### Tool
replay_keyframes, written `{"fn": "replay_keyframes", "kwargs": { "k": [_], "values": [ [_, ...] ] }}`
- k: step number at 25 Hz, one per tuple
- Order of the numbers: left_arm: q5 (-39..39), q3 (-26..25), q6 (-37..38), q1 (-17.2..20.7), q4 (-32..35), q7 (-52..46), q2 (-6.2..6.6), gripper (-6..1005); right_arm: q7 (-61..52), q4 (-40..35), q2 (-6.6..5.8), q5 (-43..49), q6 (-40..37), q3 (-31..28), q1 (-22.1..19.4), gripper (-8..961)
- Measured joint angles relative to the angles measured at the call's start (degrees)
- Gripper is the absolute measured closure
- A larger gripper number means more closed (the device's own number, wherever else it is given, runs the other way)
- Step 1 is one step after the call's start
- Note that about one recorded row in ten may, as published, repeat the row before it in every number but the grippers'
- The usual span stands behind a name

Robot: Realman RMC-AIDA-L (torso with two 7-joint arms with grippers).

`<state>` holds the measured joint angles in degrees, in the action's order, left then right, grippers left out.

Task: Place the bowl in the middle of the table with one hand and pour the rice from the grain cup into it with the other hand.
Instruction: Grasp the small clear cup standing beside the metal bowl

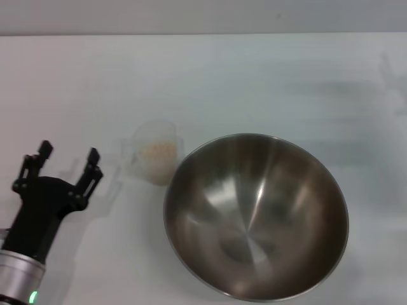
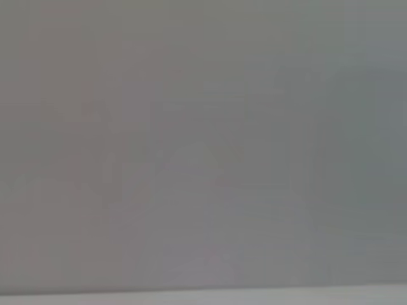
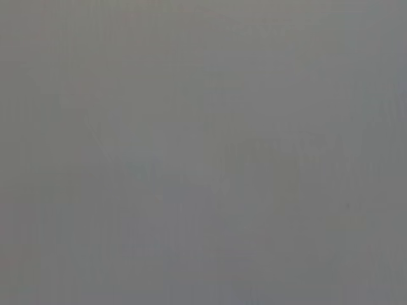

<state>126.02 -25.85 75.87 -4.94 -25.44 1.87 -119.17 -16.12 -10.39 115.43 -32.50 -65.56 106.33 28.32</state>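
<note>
Steel bowl (image 1: pixel 256 216) sitting upright on white bench (image 1: pixel 267 82), roughly mid-bench and slightly toward the near edge; placing step judged done. Nothing inside the bowl, only reflections on bare metal, so pouring not yet done. Small plastic cup (image 1: pixel 154 152) standing upright just beside the bowl, on its left and a little farther from the robot, close to the rim, contact impossible to tell. Rice (image 1: pixel 158 152) in the cup, a pale beige heap seen through the open top. Left claw (image 1: pixel 67 162) near the cup, on the side away from the bowl, fingers spread wide and empty, not touching the cup. Right claw not seen in any view. Both wrist views blank grey, showing nothing usable.

What remains, as a judgement: gripping the cup, lifting it over the bowl, tipping the rice out.

Bowl: large, round, deep, brushed grey metal with bright streaks of glare, thin rim, far wider than the cup. Cup: frosted, see-through plastic, round mouth, small handle toward the claw. Rice: fine loose grains. Bench: flat, matte white, unmarked. Claw: black, two slim fingers on a black wrist with a silver cuff.
</note>
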Motion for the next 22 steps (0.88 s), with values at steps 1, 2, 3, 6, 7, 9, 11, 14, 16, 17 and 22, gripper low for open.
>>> {"fn": "replay_keyframes", "kwargs": {
  "k": [1, 2, 3, 6, 7, 9, 11, 14, 16, 17, 22],
  "values": [
    [0.0, 0.1, -1.3, 0.0, -1.0, 1.3, -0.01, 209, 0.0, 0.0, 0.0, 0.0, 0.0, 0.0, 0.0, 245],
    [0.0, 0.2, -1.8, 0.0, -1.5, 1.7, -0.01, 209, 0.0, 0.0, 0.0, 0.0, 0.0, 0.0, 0.1, 245],
    [0.0, 0.4, -2.6, 0.0, -2.2, 2.6, -0.01, 209, 0.0, 0.0, 0.0, 0.0, 0.0, 0.0, 0.1, 245],
    [0.0, 0.9, -4.3, 0.0, -3.5, 4.0, -0.01, 209, 0.0, 0.0, 0.01, 0.0, 0.0, 0.0, 0.2, 245],
    [0.0, 1.2, -4.9, 0.0, -3.9, 4.5, -0.01, 210, 0.0, 0.0, 0.02, 0.0, 0.0, 0.0, 0.2, 245],
    [0.0, 1.2, -5.3, 0.0, -4.2, 4.9, -0.01, 210, 0.0, 0.0, 0.03, 0.0, 0.0, 0.0, 0.2, 245],
    [0.0, 1.4, -7.0, 0.0, -5.1, 6.4, -0.01, 210, 0.0, 0.0, 0.01, 0.0, 0.0, 0.0, 0.2, 245],
    [0.0, 1.1, -8.6, -0.3, -5.5, 7.2, -0.01, 211, 0.0, 0.0, -0.05, 0.0, 0.0, 0.0, 0.2, 245],
    [0.0, 0.7, -9.3, -0.6, -5.3, 7.3, -0.01, 211, 0.0, 0.0, -0.05, 0.0, 0.0, 0.0, 0.2, 245],
    [-0.1, 0.6, -9.6, -0.8, -5.2, 7.3, -0.01, 211, 0.0, 0.0, -0.04, 0.0, 0.0, 0.0, 0.2, 245],
    [-0.5, -0.2, -10.9, -1.7, -4.4, 7.3, 0.04, 212, 0.0, 0.0, -0.04, 0.0, 0.0, 0.0, 0.2, 245]
  ]
}}
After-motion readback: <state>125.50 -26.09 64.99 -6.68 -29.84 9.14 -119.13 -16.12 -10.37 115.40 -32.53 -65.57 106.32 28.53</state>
